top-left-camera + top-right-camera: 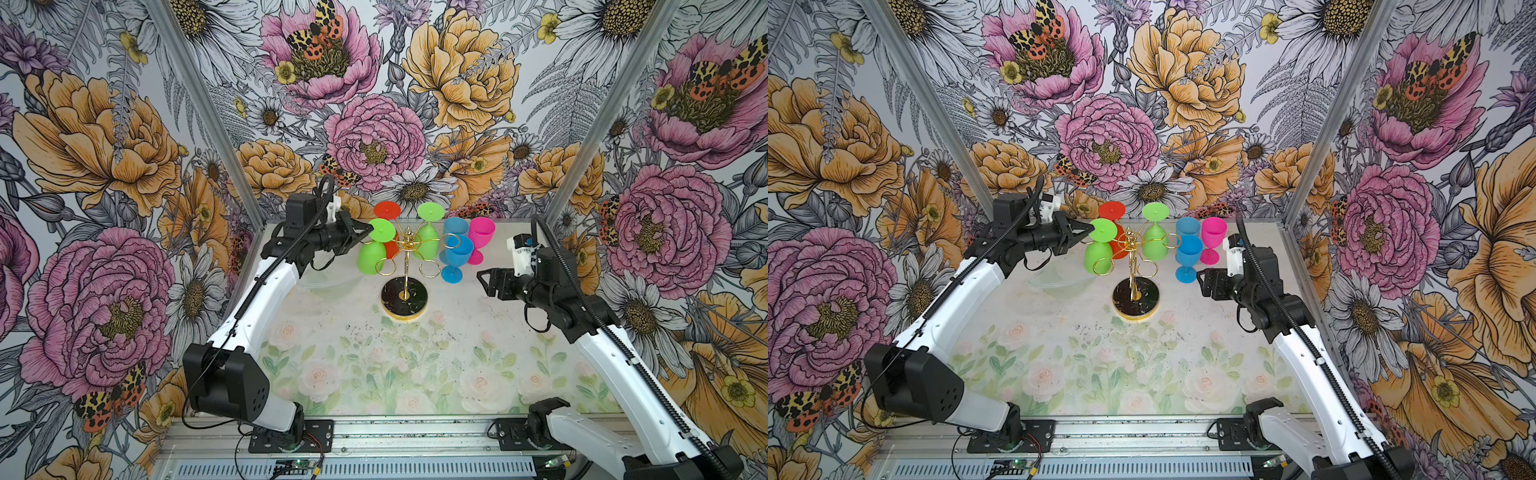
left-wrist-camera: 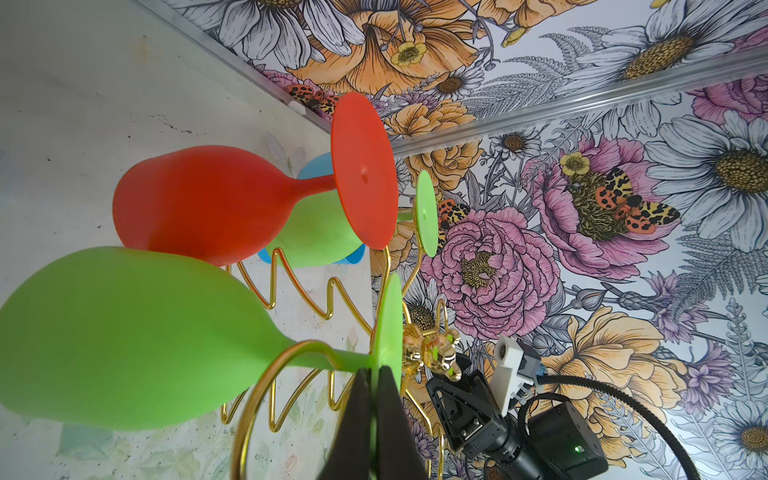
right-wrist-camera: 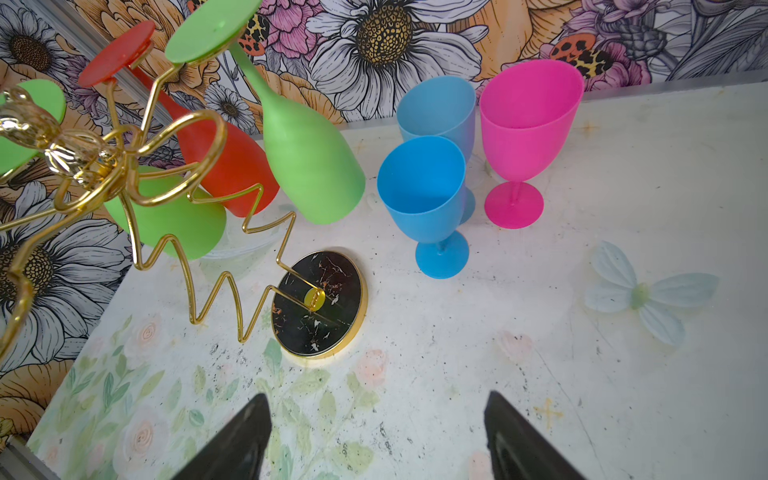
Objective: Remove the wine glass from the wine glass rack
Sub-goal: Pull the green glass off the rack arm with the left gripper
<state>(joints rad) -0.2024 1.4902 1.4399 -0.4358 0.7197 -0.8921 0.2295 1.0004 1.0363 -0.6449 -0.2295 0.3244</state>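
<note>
Left tool [image 2: 374,372] is pinched tight on the foot disc of the green wine glass [image 2: 124,332], gripping the disc edge-on at its rim. The glass hangs bowl-down on the wine glass rack [image 1: 413,302], on the rack's left side in both top views. In the left wrist view its stem passes through a gold loop arm. I can't tell from this angle whether the foot rests on the wire or sits just clear of it.

The rack stands upright mid-table [image 1: 457,340] with its black base flat. Two more glasses hang bowl-down on it: the red glass [image 1: 387,210] at back left and the second green glass [image 1: 429,237] at back right.

Three glasses stand upright on the table to the rack's right. The front blue glass [image 1: 458,252] has the rear blue glass [image 1: 454,226] just behind it, and the pink glass [image 1: 481,232] stands just beside them.

Right tool [image 1: 485,283] has its jaws wide apart and grips nothing. It hovers above the table, right of the blue glasses and apart from them, facing the rack.
</note>
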